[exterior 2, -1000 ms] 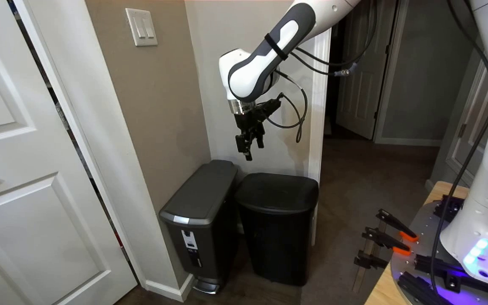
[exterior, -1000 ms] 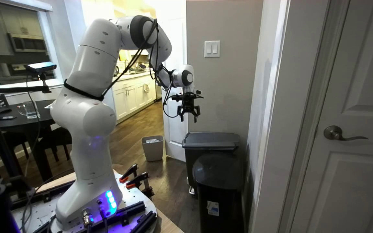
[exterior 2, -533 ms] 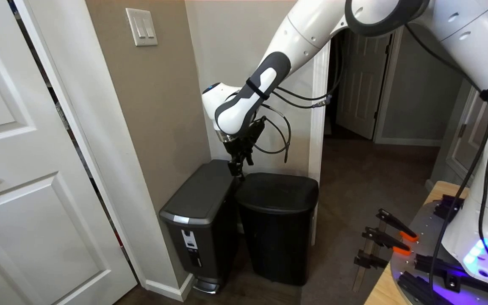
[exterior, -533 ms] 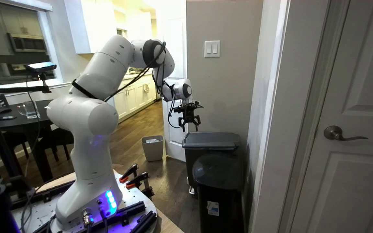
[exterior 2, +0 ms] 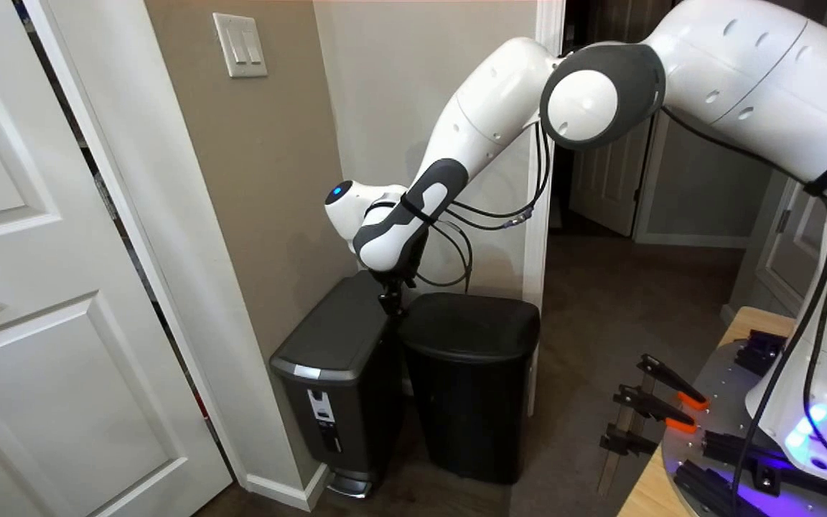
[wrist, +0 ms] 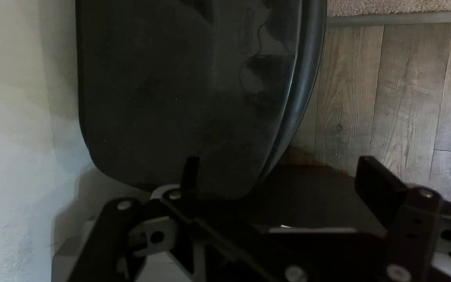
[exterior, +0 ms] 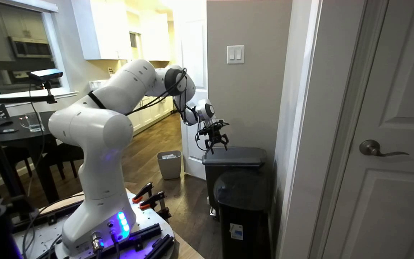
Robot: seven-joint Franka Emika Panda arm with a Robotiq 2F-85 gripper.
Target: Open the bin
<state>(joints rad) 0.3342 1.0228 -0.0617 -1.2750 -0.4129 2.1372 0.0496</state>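
Note:
The bin is tall and black with a flat dark-grey lid (exterior 2: 338, 327), shut, in both exterior views (exterior: 244, 155). My gripper (exterior: 219, 150) is tilted and low, with its fingertips in front of the lid's left part in this view. In an exterior view the gripper (exterior 2: 390, 305) is at the gap between this lid and the black bin beside it, partly hidden by the wrist. In the wrist view the fingers (wrist: 280, 169) are spread wide with nothing held; a dark, unclear surface lies beyond them. I cannot tell whether a finger touches the lid.
A second black bin with a rounded-front lid (exterior 2: 471, 327) stands beside the bin; its lid fills the upper wrist view (wrist: 178, 86). Walls stand close behind both bins. A small grey wastebasket (exterior: 169, 167) is on the floor. Clamps (exterior 2: 654, 402) sit on the robot's table edge.
The arm has reached down and forward. The gripper has dropped from well above the bins to about lid height and has tilted. The bins have not moved.

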